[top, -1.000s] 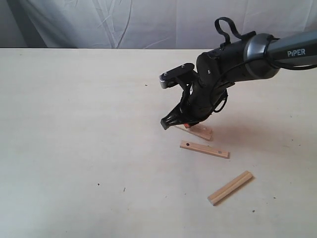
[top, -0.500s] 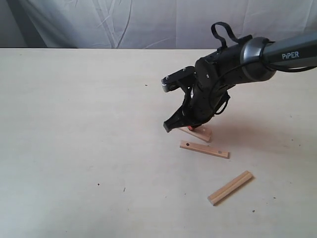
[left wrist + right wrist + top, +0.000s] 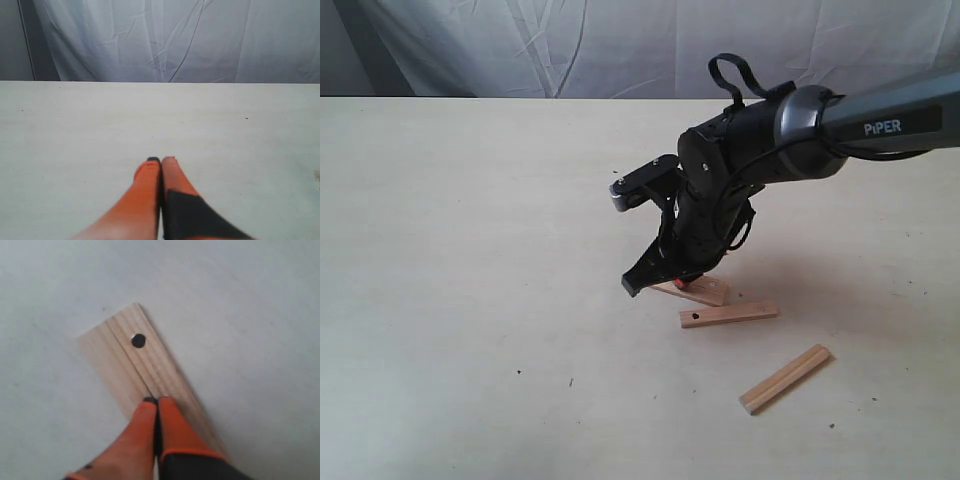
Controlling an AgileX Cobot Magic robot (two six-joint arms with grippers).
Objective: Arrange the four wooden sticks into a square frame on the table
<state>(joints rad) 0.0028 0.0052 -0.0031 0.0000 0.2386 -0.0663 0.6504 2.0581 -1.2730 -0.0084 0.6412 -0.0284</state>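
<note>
My right gripper [image 3: 685, 281] is shut, its orange fingertips [image 3: 150, 405] pressed together on top of a tan wooden stick [image 3: 145, 370]. That stick [image 3: 700, 291] lies flat on the table [image 3: 470, 250]; it has one dark hole and a lengthwise seam, so it may be two strips side by side. A second stick [image 3: 729, 315] with a hole lies just in front of it, almost touching. The third stick [image 3: 785, 378] lies apart at the front right. No square frame is formed. My left gripper [image 3: 161, 161] is shut over bare table, out of the exterior view.
A white cloth backdrop [image 3: 620, 45] hangs behind the table's far edge. A few tiny dark specks [image 3: 570, 381] dot the surface. The right arm's dark body [image 3: 750, 150] reaches in from the right above the sticks.
My right gripper has moved left and forward, sliding the stick under it the same way. The second stick has turned, its left end swinging towards the front.
</note>
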